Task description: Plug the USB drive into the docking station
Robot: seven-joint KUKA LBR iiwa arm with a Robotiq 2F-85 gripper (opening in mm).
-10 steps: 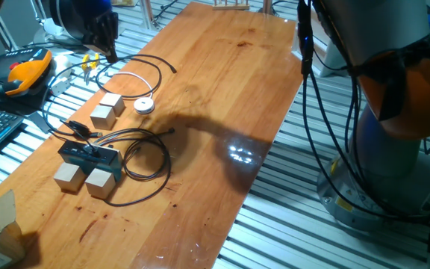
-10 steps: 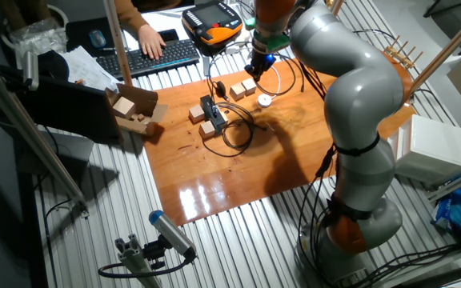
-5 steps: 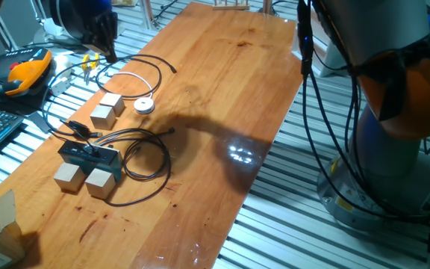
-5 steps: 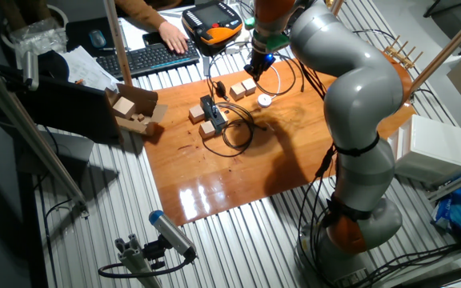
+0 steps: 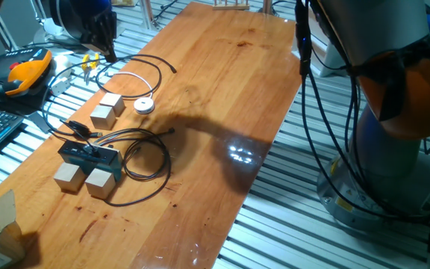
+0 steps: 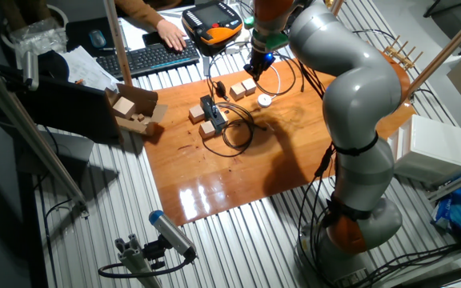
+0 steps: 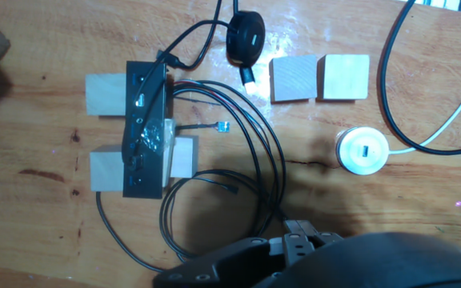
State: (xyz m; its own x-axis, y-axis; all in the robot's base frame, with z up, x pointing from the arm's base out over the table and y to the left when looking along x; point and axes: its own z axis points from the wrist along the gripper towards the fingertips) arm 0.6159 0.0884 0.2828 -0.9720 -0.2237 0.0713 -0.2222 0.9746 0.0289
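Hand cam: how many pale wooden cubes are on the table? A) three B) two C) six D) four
D: two wooden cubes sit against the docking station, and two more sit side by side above the round white puck.

Grey rounded arm, orange joints, black cables

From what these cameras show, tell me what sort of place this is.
Most likely a robotics lab or test cell: a wooden board lies on a slatted aluminium bench top, an orange teach pendant lies near a keyboard someone is typing on, and a docking station sits among wooden cubes.
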